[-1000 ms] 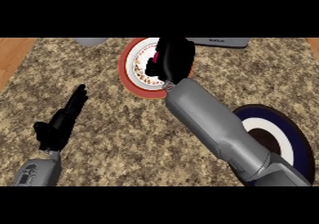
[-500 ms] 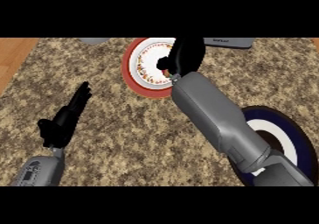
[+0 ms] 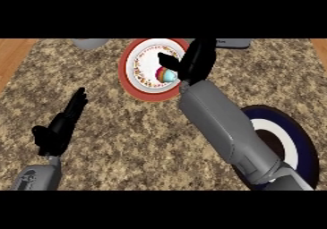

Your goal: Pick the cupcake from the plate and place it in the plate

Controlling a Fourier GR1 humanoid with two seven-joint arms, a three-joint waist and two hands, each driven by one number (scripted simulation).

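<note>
A cupcake (image 3: 167, 75) with blue, orange and pink colouring sits on a red-rimmed white plate (image 3: 138, 87) at the counter's far centre. My right hand (image 3: 197, 58) reaches over that plate's right side, fingers straight and thumb pointing left just above the cupcake, not closed on it. A dark blue plate (image 3: 302, 147) with a white ring lies at the near right, largely hidden under my right forearm. My left hand (image 3: 60, 127) rests open at the left, fingers pointing away.
A grey object (image 3: 90, 43) and another grey object (image 3: 233, 42) sit at the counter's far edge. Wooden floor shows at the far left and right beyond the granite top.
My right hand has shifted right toward the red plate's right rim, uncovering the cupcake beside its thumb. The left hand stayed nearly still.
</note>
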